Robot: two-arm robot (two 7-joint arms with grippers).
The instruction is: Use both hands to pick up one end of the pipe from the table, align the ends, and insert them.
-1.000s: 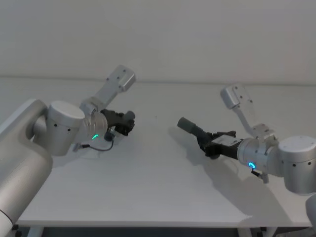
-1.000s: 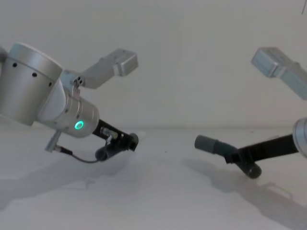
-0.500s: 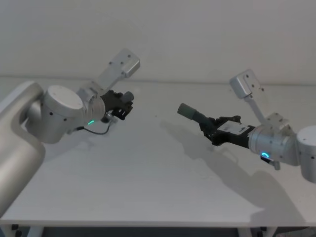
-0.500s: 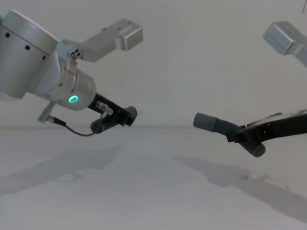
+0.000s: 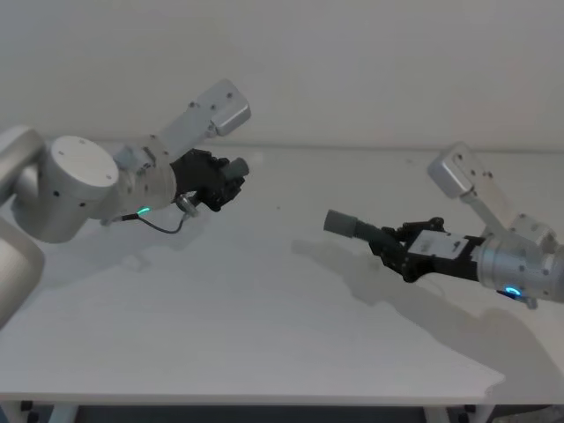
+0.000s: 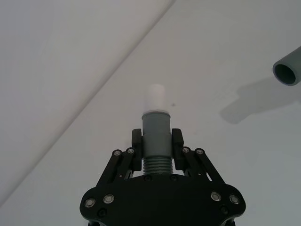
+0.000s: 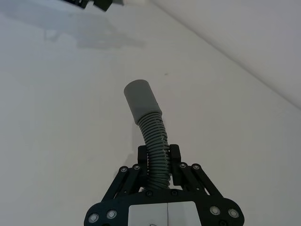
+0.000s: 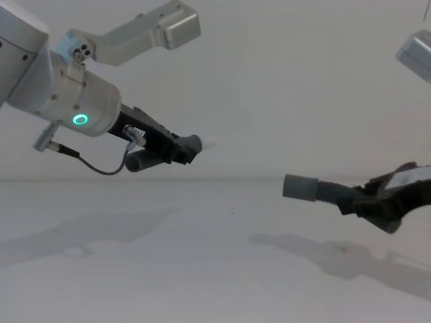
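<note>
2 short pieces of dark grey ribbed pipe hung in the air above the table [image 5: 264, 344], well apart, neither touching it. The left piece [image 6: 155, 163] sat in the upper left of the head view. In the left wrist view its smooth left collar [image 6: 155, 129] pointed away from the camera, with a short white sleeve [image 6: 155, 97] standing out of the tip. The right piece [image 7: 154, 136] sat at the middle right of the head view, and lower than the other in the chest view. Its ribbed body curved up to the plain right collar [image 7: 139, 101], whose open mouth showed at the right edge of the left wrist view.

The left gripper [image 8: 180, 151] had its 2 black fingers pinched on the left collar itself. The right gripper [image 7: 160, 157] clamped the ribs of its piece, farther back from the collar. The silver left arm carried a green ring light [image 8: 81, 120].

Lifting looked done, and aligning the ends seemed the step in hand. The 2 collars pointed roughly toward each other, at different heights. The next move would call for bringing sleeve and open mouth onto 1 line, then closing the gap straight so the sleeve could slide in. The flexible right hose might let its collar sag, so its angle would need care.
</note>
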